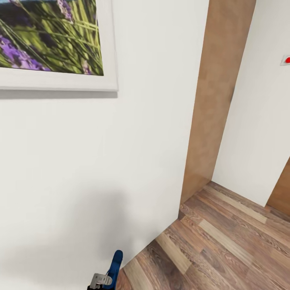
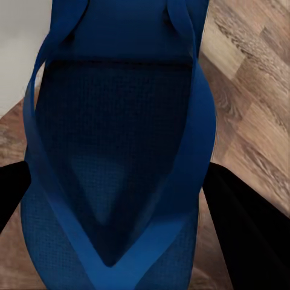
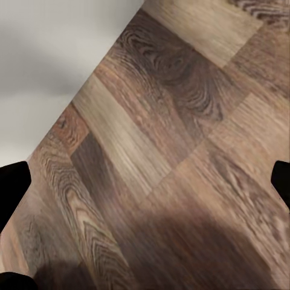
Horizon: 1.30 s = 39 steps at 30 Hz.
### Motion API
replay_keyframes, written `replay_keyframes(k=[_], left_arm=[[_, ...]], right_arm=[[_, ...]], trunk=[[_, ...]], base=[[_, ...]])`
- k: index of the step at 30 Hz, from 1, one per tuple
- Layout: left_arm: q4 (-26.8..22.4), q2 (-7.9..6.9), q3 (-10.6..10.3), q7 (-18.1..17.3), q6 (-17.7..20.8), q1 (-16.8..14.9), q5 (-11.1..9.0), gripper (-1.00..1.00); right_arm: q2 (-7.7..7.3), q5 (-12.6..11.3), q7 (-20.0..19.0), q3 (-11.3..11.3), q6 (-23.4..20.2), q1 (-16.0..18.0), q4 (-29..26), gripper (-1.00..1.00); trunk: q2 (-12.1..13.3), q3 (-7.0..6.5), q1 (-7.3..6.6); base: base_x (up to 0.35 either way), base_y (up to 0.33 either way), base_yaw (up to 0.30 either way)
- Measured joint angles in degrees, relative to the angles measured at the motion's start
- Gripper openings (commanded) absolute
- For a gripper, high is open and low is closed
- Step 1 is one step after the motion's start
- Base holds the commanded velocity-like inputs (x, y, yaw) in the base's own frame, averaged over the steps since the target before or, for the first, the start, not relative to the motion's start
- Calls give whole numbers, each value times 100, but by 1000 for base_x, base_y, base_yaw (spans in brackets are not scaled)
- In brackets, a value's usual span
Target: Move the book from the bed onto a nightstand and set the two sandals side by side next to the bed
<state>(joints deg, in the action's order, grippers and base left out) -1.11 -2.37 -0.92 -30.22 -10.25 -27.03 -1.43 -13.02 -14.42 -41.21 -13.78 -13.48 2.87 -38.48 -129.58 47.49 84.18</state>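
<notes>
The white wall (image 1: 80, 161) is very close, so we might bump the blue sandal (image 2: 121, 151) our left gripper (image 2: 121, 254) pinches; our right gripper (image 3: 145, 181) is spread wide.

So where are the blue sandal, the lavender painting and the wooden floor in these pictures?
blue sandal (image 2: 121, 151): left wrist view, on the dark footbed between its straps.
lavender painting (image 1: 48, 36): head view, on the green and purple picture.
wooden floor (image 3: 181, 151): right wrist view, on a brown plank.
</notes>
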Motion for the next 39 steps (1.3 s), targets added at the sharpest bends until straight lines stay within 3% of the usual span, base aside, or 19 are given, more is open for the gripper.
replay_keyframes(k=[9,13,15,26,35,39], left_arm=[[0,1,-6,0,1,0,1,-100],[40,0,-326,-24,-3,5,88,-100],[131,-2,-351,-30,-7,6,85,-100],[22,-6,-275,-21,3,5,82,-100],[1,-5,7,1,0,-1,-3,-100],[1,-7,2,0,1,-1,-2,-100]], right_arm=[[0,0,0,0,-1,0,-1,100],[0,0,0,-1,-3,-1,-2,100],[0,0,0,-1,-1,-1,-2,100],[0,-1,0,-1,-3,-1,-2,100],[-5,-1,0,-1,-3,-1,-2,100],[-4,-1,-3,-1,0,-1,-2,100]], trunk=[[0,0,0],[0,1,1],[0,1,1],[0,2,4],[0,0,3],[0,0,3]], base=[[328,0,-15],[281,0,-118],[149,0,-162],[36,0,-192],[2,0,-201],[0,0,-202]])
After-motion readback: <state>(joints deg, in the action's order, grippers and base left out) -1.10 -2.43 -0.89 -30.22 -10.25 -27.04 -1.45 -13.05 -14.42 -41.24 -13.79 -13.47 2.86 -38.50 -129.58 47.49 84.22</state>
